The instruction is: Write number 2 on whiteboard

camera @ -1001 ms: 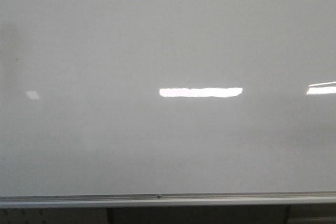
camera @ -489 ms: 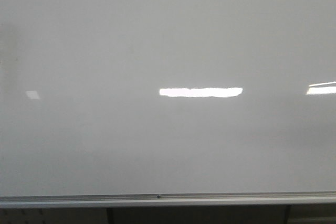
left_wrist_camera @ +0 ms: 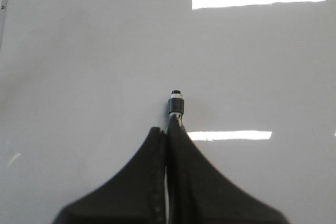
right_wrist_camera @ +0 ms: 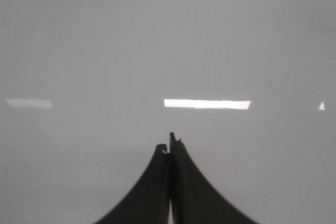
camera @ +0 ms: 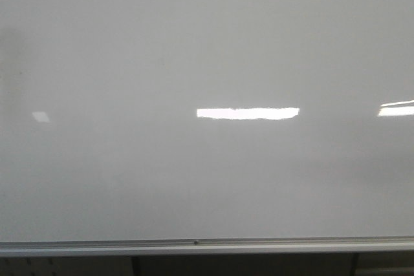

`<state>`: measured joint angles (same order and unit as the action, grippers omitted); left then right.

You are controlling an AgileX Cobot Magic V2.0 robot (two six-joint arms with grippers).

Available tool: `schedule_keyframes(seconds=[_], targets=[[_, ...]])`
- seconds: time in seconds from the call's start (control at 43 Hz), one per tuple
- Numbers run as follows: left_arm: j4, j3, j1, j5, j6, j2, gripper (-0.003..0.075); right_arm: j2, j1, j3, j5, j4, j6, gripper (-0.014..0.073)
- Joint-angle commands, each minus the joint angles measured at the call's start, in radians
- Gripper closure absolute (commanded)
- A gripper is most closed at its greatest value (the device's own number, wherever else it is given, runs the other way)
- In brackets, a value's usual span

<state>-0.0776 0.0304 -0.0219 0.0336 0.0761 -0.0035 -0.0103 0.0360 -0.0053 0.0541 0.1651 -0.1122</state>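
The whiteboard [camera: 207, 63] is seen filling the front view, bordered below by a silver rail [camera: 207, 245]. Near it, the left pincer [left_wrist_camera: 168, 132] is clamped on a marker [left_wrist_camera: 176, 104] pointed at the whiteboard. The right pincer [right_wrist_camera: 169, 148] is pressed together, holding nothing. Bright reflections [camera: 248, 113] are seen on the board.

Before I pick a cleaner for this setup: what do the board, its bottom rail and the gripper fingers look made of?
Board: smooth glossy coated panel, possibly painted steel or melamine, since it mirrors the ceiling lights sharply. Rail: silvery brushed metal, likely aluminium. Left gripper fingers: matte black, plastic or rubber by the dull look, shut on a marker with a black and white plastic-looking tip.
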Motion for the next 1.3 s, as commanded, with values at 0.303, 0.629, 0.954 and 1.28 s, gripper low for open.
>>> schedule_keyframes(seconds=[0.303,0.629,0.954,1.28], targets=[[-0.002,0.438,-0.001,-0.193,-0.002,0.107,0.074,0.139,-0.005,-0.369,0.134,-0.011,-0.003,0.0664],[-0.002,0.648,-0.001,-0.425,-0.002,0.318,0.074,0.37,-0.005,-0.588,0.303,-0.011,-0.003,0.0664],[-0.012,0.636,-0.001,-0.521,-0.002,0.419,0.074,0.511,-0.005,-0.585,0.365,-0.011,-0.003,0.0664],[-0.038,0.636,-0.001,-0.583,-0.002,0.443,0.074,0.585,-0.005,-0.574,0.395,-0.011,-0.003,0.0664]])
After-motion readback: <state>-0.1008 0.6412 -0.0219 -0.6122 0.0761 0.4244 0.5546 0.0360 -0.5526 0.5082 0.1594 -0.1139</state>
